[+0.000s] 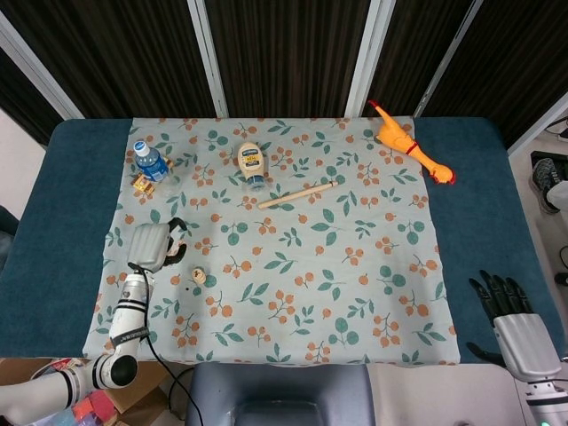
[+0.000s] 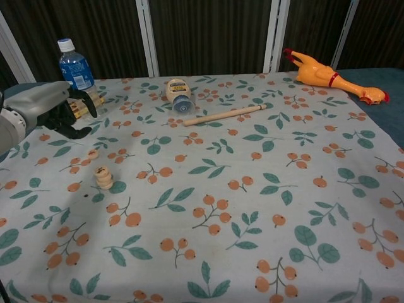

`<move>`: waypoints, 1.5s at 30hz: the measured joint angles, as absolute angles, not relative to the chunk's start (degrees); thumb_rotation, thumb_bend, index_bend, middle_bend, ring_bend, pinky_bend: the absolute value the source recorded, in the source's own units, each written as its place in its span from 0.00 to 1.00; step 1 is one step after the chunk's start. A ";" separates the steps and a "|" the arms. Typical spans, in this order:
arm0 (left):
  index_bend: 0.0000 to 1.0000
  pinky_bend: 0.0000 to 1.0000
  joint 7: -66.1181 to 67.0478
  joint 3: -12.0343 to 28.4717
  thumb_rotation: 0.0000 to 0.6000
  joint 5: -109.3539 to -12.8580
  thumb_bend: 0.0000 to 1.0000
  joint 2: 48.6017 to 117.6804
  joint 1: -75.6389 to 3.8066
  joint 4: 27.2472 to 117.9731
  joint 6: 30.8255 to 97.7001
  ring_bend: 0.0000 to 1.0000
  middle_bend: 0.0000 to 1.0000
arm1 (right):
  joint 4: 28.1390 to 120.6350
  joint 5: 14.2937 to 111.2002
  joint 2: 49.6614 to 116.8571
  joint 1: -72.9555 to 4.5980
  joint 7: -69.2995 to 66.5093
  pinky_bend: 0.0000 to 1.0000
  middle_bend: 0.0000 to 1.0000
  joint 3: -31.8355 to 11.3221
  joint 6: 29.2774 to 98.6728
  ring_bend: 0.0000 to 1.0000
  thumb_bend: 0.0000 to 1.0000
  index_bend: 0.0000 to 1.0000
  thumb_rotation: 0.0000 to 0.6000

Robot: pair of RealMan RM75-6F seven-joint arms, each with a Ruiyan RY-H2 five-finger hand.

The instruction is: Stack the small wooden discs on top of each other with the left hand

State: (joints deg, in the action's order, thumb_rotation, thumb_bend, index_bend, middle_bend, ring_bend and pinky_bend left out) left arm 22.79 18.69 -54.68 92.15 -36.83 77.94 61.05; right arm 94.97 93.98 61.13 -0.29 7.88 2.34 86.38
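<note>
Several small wooden discs sit piled as a short stack of discs [image 2: 103, 177] on the leaf-and-berry printed cloth [image 2: 265, 208], toward the near left of the worktop [image 1: 71, 222]. One loose disc [image 2: 93, 153] lies flat on the cloth just beyond the stack, at about 11 o'clock from it and apart from it. Seen from the head camera, that single disc is partly hidden under the hand's fingers.

Beyond and to the left, at roughly 10 o'clock from the stack, the left hand [image 2: 60, 107] hangs above the cloth with its dark fingers [image 2: 81, 104] curled inward. I see nothing between them, and the hand is clear of both the stack and the loose disc. At the near right edge of the worktop, off the cloth, the right hand [image 1: 508, 306] hovers with its fingers straight and apart, holding nothing.

Farther back on the left, a water bottle [image 2: 77, 71] with a blue label stands upright, and a small yellow box [image 2: 74, 110] lies at its foot, partly behind the left hand in the chest view. Near the middle of the far edge a squeeze bottle [image 2: 177, 93] lies on its side, and a wooden stick [image 2: 225, 115] lies slantwise at about 4 o'clock from it. At the far right a rubber chicken [image 2: 329, 77] lies across the cloth's corner.
</note>
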 measured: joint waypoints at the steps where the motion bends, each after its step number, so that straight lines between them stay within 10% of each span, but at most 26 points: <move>1: 0.40 1.00 22.61 18.89 1.00 -54.04 0.38 92.09 -37.24 76.88 60.10 1.00 1.00 | 94.98 93.88 61.15 -0.30 7.95 0.00 0.00 2.29 86.33 0.00 0.08 0.00 1.00; 45: 0.45 1.00 14.90 15.04 1.00 -56.25 0.36 104.35 -40.43 50.28 51.52 1.00 1.00 | 95.25 93.11 61.42 -0.42 8.29 0.00 0.00 2.01 85.85 0.00 0.08 0.00 1.00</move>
State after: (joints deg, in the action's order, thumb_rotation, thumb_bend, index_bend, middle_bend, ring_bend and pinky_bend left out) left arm 14.90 15.04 -56.25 104.35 -40.43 50.28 51.52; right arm 95.25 93.11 61.42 -0.42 8.29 2.01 85.85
